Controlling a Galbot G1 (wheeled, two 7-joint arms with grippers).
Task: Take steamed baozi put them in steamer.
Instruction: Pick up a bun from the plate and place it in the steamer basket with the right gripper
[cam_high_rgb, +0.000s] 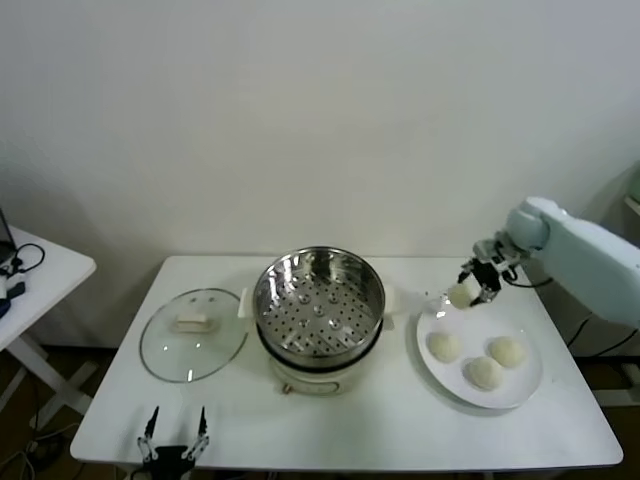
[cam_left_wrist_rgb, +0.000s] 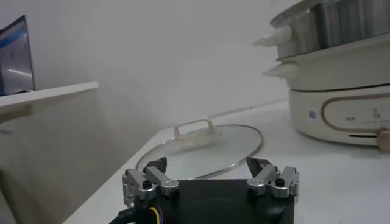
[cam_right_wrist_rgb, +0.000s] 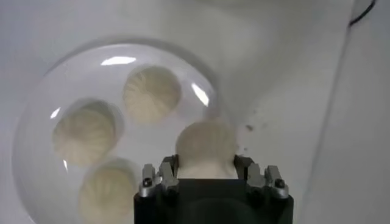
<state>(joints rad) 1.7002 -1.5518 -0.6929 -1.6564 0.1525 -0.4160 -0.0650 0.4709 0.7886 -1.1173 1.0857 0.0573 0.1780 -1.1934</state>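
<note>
Cream-white dough is what your right gripper (cam_high_rgb: 470, 292) has between its fingers: one steamed baozi (cam_high_rgb: 460, 296), pinched at its sides and lifted clear above the far-left edge of the white plate (cam_high_rgb: 524, 385). In the right wrist view the bun (cam_right_wrist_rgb: 205, 146) sits squarely in the grip, a finger pressing each flank, so it looks held firmly enough to carry without crushing, though that is my judgement.

Three more baozi rest on the plate, grouped toward its near side: one on the left (cam_high_rgb: 443, 346), one in the middle (cam_high_rgb: 485, 373) and one to the right (cam_high_rgb: 507, 351). They lie apart from each other, which leaves you room to come down on each in turn.

The steamer (cam_high_rgb: 319, 300) stands in the middle of the table, left of the plate, and its perforated steel floor holds no buns. Its rim is high, so the held bun probably needs to keep its height as it travels left and be lowered only once it is over the basket.

The glass lid (cam_high_rgb: 193, 333) lies flat on the table to the left of the steamer, which leaves the basket open from above.

Your left gripper (cam_high_rgb: 174, 436) waits at the near edge of the table, in front of the lid, its fingers spread apart and holding nothing. It is well away from the carrying path.
</note>
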